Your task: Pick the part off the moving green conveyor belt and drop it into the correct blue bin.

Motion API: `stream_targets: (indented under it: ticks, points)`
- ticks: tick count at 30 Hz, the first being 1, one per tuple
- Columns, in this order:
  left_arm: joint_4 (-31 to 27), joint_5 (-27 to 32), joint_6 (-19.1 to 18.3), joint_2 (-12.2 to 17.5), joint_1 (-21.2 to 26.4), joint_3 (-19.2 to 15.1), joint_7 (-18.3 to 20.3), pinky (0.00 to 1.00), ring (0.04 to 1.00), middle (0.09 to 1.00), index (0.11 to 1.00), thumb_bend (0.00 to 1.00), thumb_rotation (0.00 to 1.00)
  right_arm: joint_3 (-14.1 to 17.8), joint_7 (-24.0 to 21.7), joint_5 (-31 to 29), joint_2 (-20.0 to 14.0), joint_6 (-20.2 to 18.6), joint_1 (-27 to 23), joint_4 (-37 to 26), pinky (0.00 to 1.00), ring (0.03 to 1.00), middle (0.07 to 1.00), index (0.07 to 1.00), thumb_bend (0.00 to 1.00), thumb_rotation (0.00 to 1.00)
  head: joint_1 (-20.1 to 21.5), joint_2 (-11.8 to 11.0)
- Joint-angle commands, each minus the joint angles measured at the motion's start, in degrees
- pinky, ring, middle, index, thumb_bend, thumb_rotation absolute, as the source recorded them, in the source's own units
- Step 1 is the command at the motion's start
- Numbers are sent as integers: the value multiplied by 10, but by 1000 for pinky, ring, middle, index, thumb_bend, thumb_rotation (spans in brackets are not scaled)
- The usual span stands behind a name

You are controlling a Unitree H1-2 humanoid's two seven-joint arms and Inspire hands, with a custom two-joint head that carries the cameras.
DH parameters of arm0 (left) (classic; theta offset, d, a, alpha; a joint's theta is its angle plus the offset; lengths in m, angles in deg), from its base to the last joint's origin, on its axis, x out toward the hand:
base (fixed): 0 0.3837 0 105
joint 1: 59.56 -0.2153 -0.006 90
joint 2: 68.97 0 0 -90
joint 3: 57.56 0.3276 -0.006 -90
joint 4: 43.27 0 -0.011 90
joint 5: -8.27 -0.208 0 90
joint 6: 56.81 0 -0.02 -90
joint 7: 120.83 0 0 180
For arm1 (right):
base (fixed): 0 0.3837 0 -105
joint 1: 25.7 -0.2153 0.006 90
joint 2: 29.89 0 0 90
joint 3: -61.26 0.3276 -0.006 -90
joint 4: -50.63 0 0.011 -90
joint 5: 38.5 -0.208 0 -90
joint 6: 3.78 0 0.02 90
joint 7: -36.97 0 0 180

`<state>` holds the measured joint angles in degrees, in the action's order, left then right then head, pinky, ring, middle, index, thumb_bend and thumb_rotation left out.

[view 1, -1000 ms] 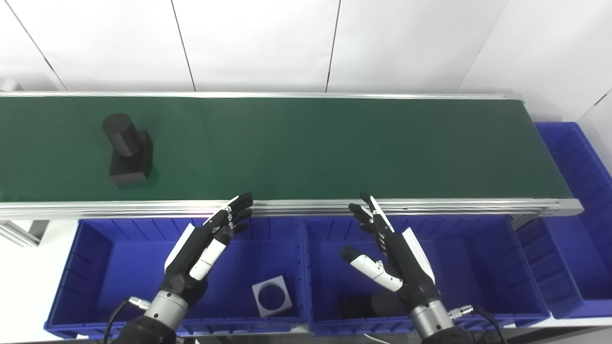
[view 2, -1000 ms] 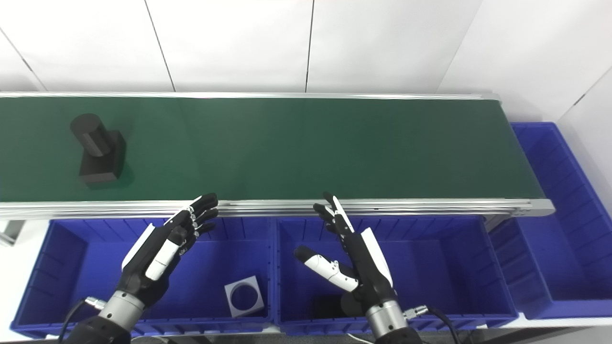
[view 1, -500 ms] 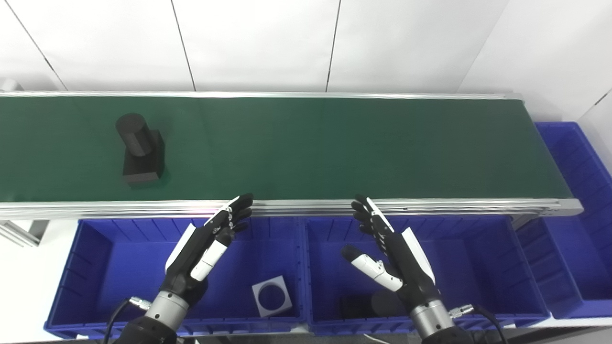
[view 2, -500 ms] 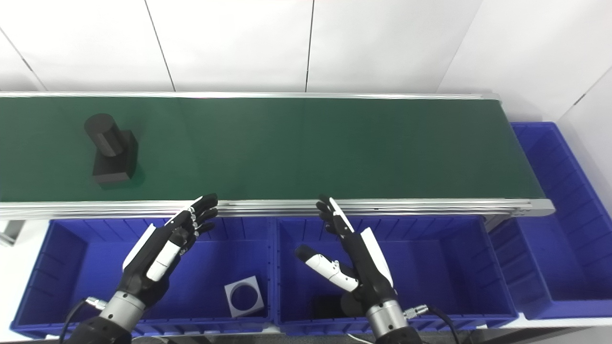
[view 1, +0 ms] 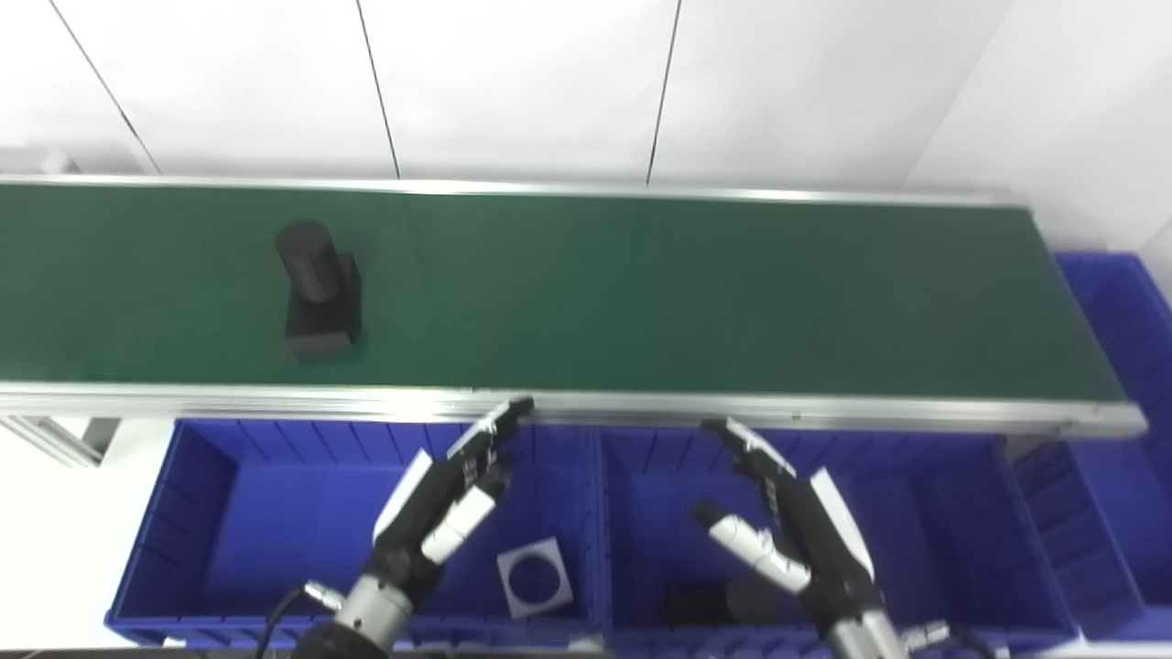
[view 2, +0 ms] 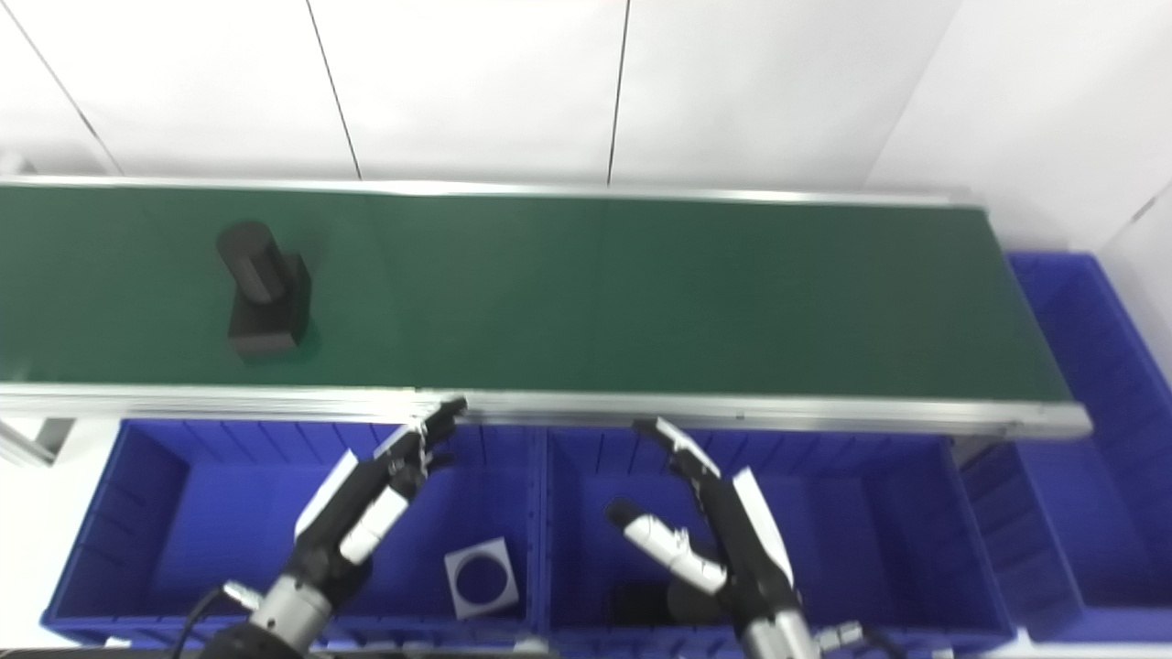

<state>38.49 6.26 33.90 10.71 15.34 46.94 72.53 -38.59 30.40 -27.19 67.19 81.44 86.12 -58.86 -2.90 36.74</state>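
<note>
Part (view 1: 318, 291) on belt (view 1: 641, 293), left stretch, well apart from both hands; I judge it rigid, light, matte, cylinder on square block; I'd pinch block's flat sides; left hand (view 1: 442, 502) and right hand (view 1: 795, 538) spread, empty, over bins (view 1: 183, 476).

Bare belt (view 1: 696, 293) lies open beyond the rail (view 1: 586, 407).

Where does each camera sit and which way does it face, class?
Left eye view: on the head, looking down at the conveyor belt, black part and blue bins; left hand and right hand show.
Right eye view: beside it, same scene, things shifted leftward.
Shared: belt, part, bins, both open hands.
</note>
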Motion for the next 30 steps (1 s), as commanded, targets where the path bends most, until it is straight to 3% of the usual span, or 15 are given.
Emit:
stream_targets:
  ticks: [1,8,18,23,30]
  points:
    - [0,-5,37,-13,4,1,-13,927,982,967,911,683,880,7,5,-11,-4,48,-2,-3,930,966,924,744,617,609,-5,-8]
    - [38,-27,76,-27,6,7,-31,899,961,961,907,708,883,16,5,-26,-12,76,-5,31,925,968,923,748,641,622,-13,-33]
    - [108,-36,130,-44,27,11,-42,894,942,946,896,699,871,30,5,-40,-22,111,-21,80,836,910,937,902,621,590,-16,-59]
    - [125,-39,134,-50,34,11,-44,904,938,937,892,704,862,43,7,-59,-18,135,-28,93,851,896,929,961,629,597,-9,-66]
    - [135,-39,130,-55,41,12,-44,912,942,941,899,701,872,59,12,-65,-17,164,-46,88,844,892,920,967,661,588,1,-71]
